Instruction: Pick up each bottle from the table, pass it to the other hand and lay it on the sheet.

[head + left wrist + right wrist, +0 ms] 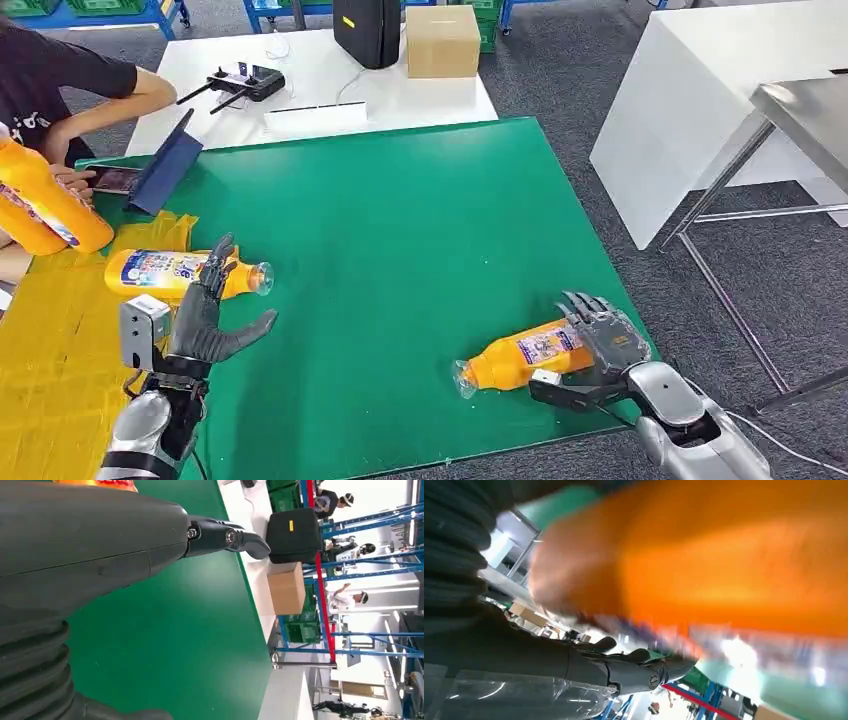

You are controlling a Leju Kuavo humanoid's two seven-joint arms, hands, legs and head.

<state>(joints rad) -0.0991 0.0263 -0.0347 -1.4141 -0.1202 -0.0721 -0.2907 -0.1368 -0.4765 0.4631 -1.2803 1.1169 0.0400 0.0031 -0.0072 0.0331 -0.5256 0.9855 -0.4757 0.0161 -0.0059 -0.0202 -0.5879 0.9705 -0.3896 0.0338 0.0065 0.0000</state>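
Note:
An orange bottle (520,358) lies on its side on the green table (400,230) near the front right corner, clear cap pointing left. My right hand (600,345) sits around its base, fingers behind it and thumb in front, not closed tight. In the right wrist view the bottle (724,555) is a close orange blur over the fingers (634,672). A second bottle (170,272) lies on the yellow sheet (50,340) at the left. My left hand (205,320) hovers just in front of it, fingers spread and holding nothing; the left wrist view shows this hand (90,545) over green table.
A person sits at the far left beside large orange bottles (45,200) and a propped tablet case (165,165). Behind the green table a white table carries a controller (245,80), a black bag (367,30) and a cardboard box (442,40). A metal table (800,110) stands to the right.

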